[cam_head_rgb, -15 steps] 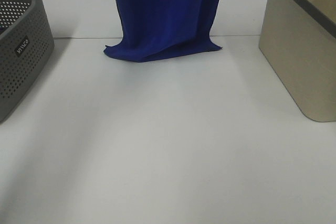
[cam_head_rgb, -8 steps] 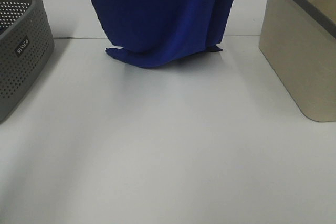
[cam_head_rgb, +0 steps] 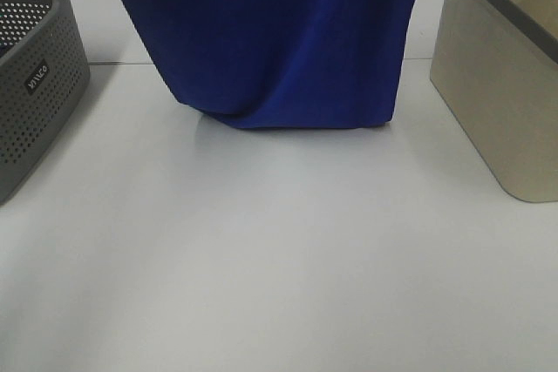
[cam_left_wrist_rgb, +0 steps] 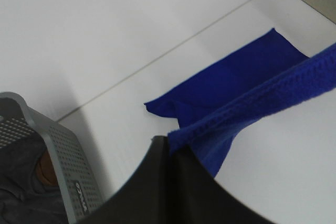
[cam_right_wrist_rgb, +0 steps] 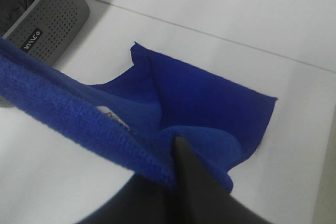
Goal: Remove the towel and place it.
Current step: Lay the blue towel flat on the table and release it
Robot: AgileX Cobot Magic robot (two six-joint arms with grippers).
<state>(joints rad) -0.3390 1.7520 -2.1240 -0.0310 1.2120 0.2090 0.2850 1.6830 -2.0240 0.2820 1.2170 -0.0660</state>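
Hanging royal-blue soft cloth towel [cam_head_rgb: 279, 41] touches white tabletop [cam_head_rgb: 279, 259]; left end effector [cam_left_wrist_rgb: 169, 142] and right end effector [cam_right_wrist_rgb: 176, 148] seemingly clamp its hem.

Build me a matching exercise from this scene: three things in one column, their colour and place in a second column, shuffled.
Things:
1. towel
2. perforated basket
3. smooth-walled bin

Colour and place:
A. beige, right side of the high view
B. royal blue, hanging in the middle
C. dark grey, left side of the high view

Pairs: 1-B, 2-C, 3-A.
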